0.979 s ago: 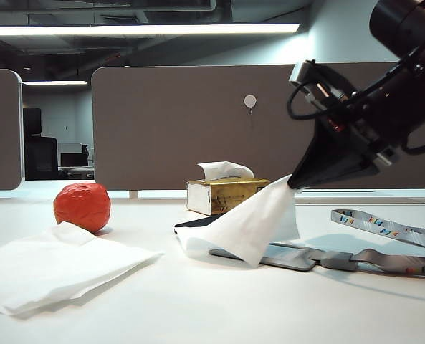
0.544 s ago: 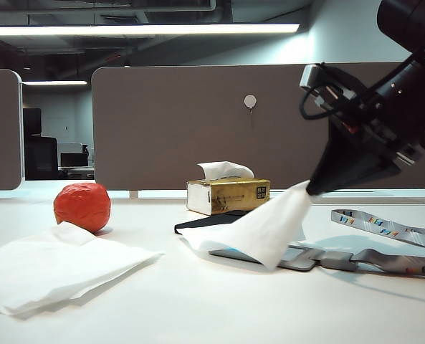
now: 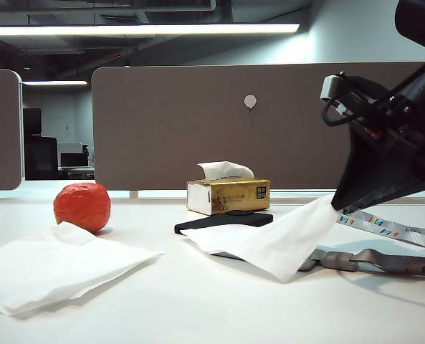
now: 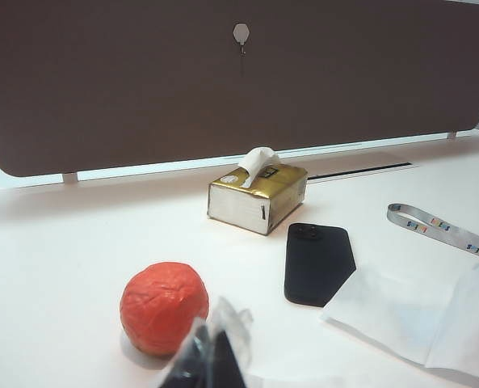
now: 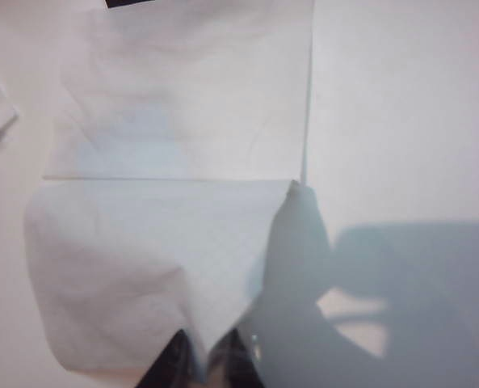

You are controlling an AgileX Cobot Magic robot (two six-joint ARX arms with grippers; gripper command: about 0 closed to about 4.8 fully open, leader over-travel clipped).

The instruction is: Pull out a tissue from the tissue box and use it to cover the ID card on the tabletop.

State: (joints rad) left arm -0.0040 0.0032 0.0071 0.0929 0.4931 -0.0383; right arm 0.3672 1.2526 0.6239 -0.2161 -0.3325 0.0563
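We counted one thin white tissue (image 3: 273,242) draped right of centre in the exterior frame, one corner pinched in the right gripper (image 3: 335,208); its jaws looked barely parted, though the view was poor. The light-blue ID card lay hidden beneath. One gold tissue box (image 3: 228,195) stood behind at centre. The left gripper (image 4: 209,365), low in its frame, was unreadable.

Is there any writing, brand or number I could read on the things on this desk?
Nothing here reads clearly.
Tissue box: a black square label with pale marks, too small to read.
Lanyard: repeated coloured marks, too blurred to read.
Black phone, red ball and tissue: no writing visible.
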